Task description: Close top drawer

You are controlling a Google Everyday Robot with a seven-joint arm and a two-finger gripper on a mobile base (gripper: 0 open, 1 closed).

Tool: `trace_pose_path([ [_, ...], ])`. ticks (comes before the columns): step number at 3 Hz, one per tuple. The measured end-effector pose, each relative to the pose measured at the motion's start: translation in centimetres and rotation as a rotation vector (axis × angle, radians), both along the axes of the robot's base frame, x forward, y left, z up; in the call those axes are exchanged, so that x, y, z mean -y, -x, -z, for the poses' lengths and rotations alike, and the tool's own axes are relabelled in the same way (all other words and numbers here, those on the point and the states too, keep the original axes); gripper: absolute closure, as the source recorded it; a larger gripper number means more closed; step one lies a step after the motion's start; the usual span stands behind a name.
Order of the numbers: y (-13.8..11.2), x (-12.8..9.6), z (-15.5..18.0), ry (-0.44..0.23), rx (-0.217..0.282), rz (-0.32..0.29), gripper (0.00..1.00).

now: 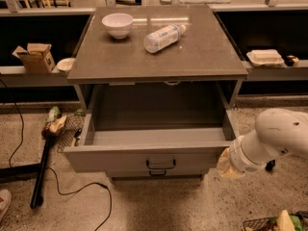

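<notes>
Grey top drawer [120, 160] out, gripper [227, 164] at R front corner

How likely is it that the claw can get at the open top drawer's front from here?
Likely yes: the claw sits at the right end of the top drawer front, which is pulled out, with nothing visible between them.

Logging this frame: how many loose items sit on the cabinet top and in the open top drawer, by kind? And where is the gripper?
Bowl: 1, white, on the cabinet top
Bottle: 1, lying on its side on the cabinet top
Items in the top drawer: 0 in view
Total: 2
The gripper is beside the right end of the drawer's front panel.
</notes>
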State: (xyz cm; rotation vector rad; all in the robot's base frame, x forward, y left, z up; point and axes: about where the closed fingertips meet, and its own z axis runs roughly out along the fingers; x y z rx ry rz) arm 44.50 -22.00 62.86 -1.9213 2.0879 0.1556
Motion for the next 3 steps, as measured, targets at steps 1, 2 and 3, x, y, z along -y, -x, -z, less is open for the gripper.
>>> trace_pose_path([
  [1, 0.0, 0.0, 0.0, 0.000, 0.000, 0.000, 0.15],
  [2, -0.9, -0.3, 0.2, -0.007, 0.009, -0.015, 0.00],
  [3, -4.5, -1.1, 0.4, -0.033, 0.052, -0.054, 0.00],
])
